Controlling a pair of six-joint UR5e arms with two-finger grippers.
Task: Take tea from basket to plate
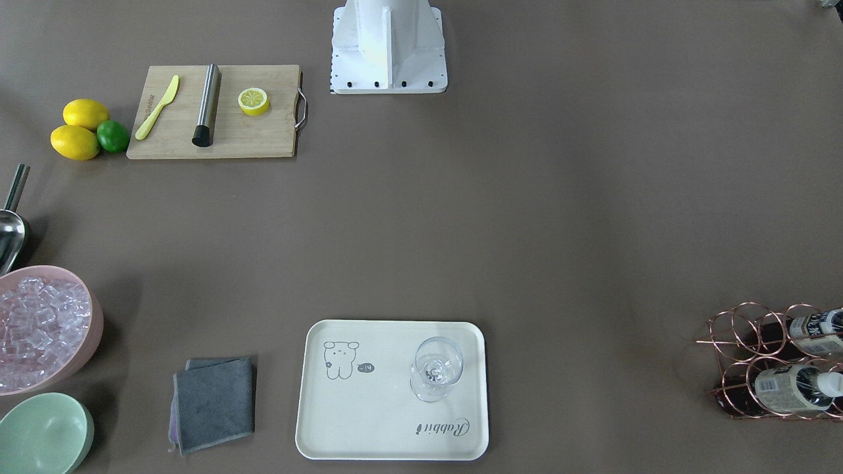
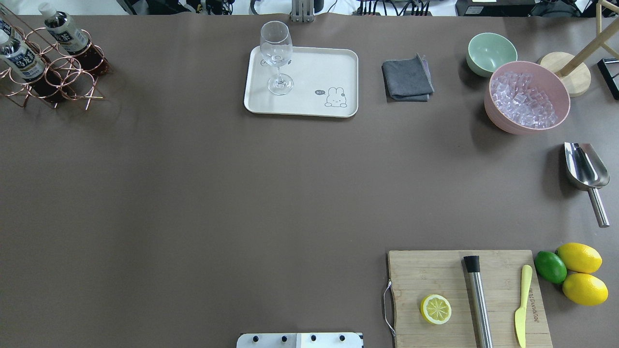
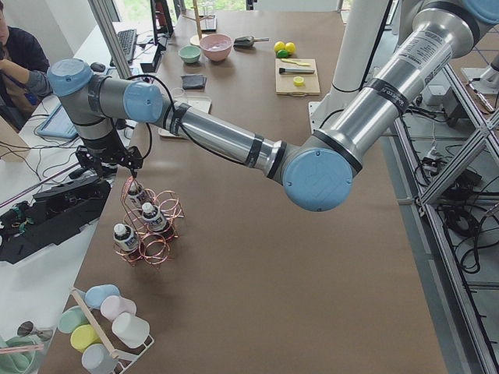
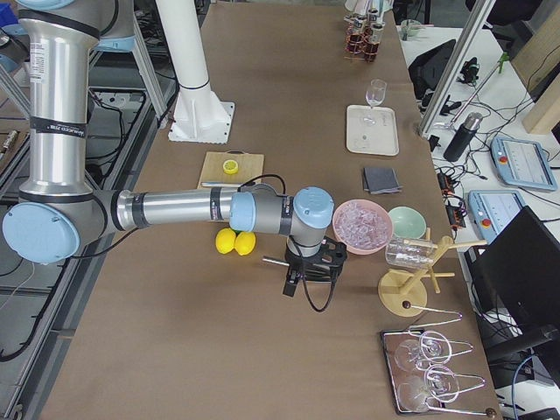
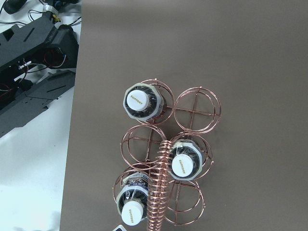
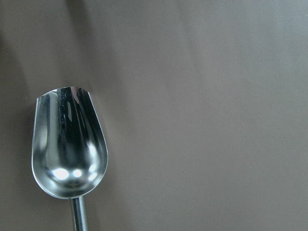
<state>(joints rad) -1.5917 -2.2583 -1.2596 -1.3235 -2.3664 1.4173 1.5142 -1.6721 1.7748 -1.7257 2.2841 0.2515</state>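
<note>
The copper wire basket (image 2: 72,79) stands at the table's far left corner, and also shows in the front view (image 1: 741,342) and the left wrist view (image 5: 197,103). It holds three tea bottles (image 5: 139,101) (image 5: 183,163) (image 5: 132,209), upright with white caps. The cream plate (image 2: 314,82) lies at the far middle and carries a wine glass (image 2: 276,58). My left gripper (image 3: 117,164) hovers over the basket; it is open. My right gripper (image 4: 311,262) hangs over a steel scoop (image 6: 67,154); it is open too.
A grey cloth (image 2: 407,79), a mint bowl (image 2: 491,52) and a pink bowl of ice (image 2: 527,96) stand right of the plate. The scoop (image 2: 585,169) lies at the right edge. A cutting board (image 2: 498,270) with a lemon half, muddler and knife sits near right, beside lemons (image 2: 580,273).
</note>
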